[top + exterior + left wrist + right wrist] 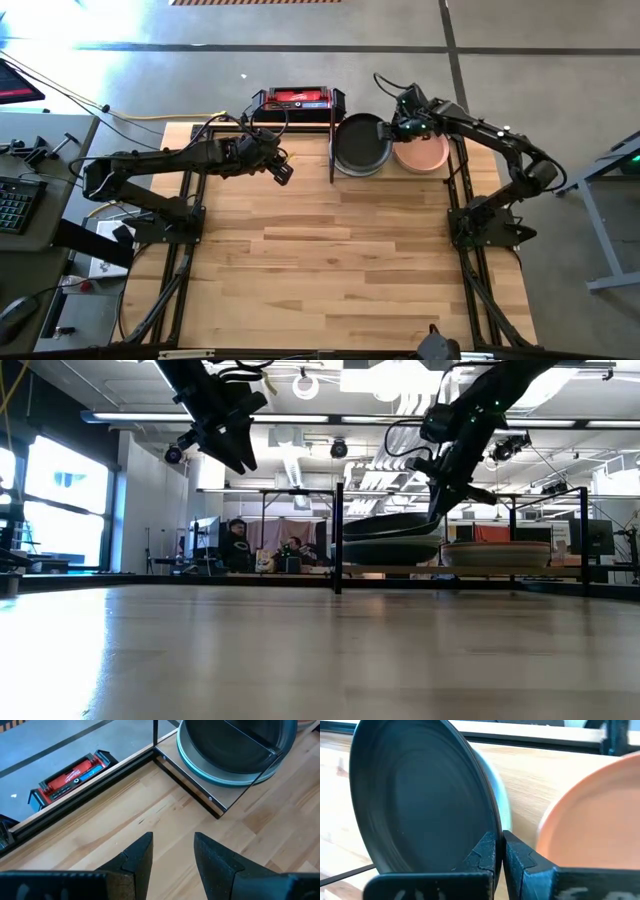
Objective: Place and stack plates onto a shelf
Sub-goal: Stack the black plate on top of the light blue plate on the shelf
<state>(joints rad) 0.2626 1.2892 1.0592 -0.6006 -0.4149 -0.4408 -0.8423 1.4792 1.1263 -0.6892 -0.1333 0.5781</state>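
Note:
The shelf (345, 178), a pale board with an upright black bar (339, 535), stands at the table's far edge. On it a black plate (358, 140) tops a pale sage green plate (390, 550). The black plate (390, 522) is tilted, its right side raised and its left side resting on the green one. Right of that stack lies a peach-pink plate (421, 153). My right gripper (392, 130) is shut on the black plate between the two stacks. My left gripper (282, 170) hangs open above the table, left of the shelf, touching nothing. My right gripper pinches the black plate's rim (496, 822) on its right side between the two fingers, reaching down from above and slanting in from the right. That side of the plate is lifted, and the opposite edge (350, 537) lies on the green plate below.
A red tool case (297, 98) sits beyond the table's far edge, behind the shelf. The shelf's black frame corner (215, 805) juts toward my left gripper (172, 850). The butcher-block tabletop (330, 270) spreads wide on the near side. People sit in the room behind (238, 545).

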